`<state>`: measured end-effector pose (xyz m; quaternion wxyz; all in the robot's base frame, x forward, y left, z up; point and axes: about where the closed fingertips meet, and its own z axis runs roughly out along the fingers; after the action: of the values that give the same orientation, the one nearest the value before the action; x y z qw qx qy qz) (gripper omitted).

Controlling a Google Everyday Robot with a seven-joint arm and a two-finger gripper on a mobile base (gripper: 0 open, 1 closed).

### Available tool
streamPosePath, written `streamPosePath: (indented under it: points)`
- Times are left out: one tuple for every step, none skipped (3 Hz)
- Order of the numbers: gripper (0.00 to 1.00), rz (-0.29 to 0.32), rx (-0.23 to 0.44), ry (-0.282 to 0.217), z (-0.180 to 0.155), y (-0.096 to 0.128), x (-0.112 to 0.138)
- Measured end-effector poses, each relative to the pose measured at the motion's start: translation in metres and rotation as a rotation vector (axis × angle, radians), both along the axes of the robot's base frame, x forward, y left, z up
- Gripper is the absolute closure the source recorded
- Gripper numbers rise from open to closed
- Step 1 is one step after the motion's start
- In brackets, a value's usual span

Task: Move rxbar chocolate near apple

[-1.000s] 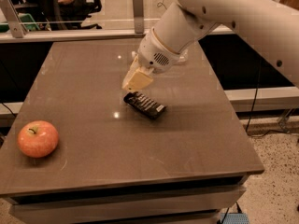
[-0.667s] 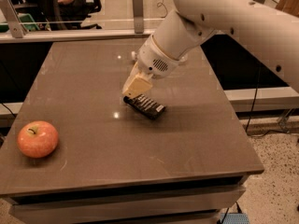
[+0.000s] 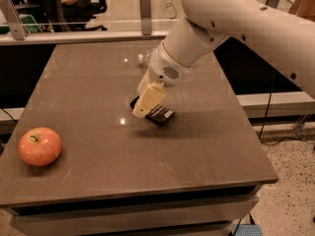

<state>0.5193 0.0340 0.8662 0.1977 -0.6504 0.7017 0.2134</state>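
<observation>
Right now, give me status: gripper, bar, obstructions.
Gripper low mid-table, at the flat black white-lettered snack-bar wrapper. Round red-orange apple front-left, well apart. Only bare grey tabletop between.

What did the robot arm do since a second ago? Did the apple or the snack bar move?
The gripper came down lower. It now sits right over the end of the rxbar chocolate nearer the apple, hiding part of it. It has not taken hold of the bar. The bar lies in the same spot on the table, and the apple stayed near the front left corner.
</observation>
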Motion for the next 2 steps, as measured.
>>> streamPosePath:
  points:
    - [0.00,-0.018,-0.016,-0.004,-0.0043,-0.0080,0.0074]
    - [0.00,-0.024,-0.029,-0.009,-0.0075,-0.0112,0.0136]
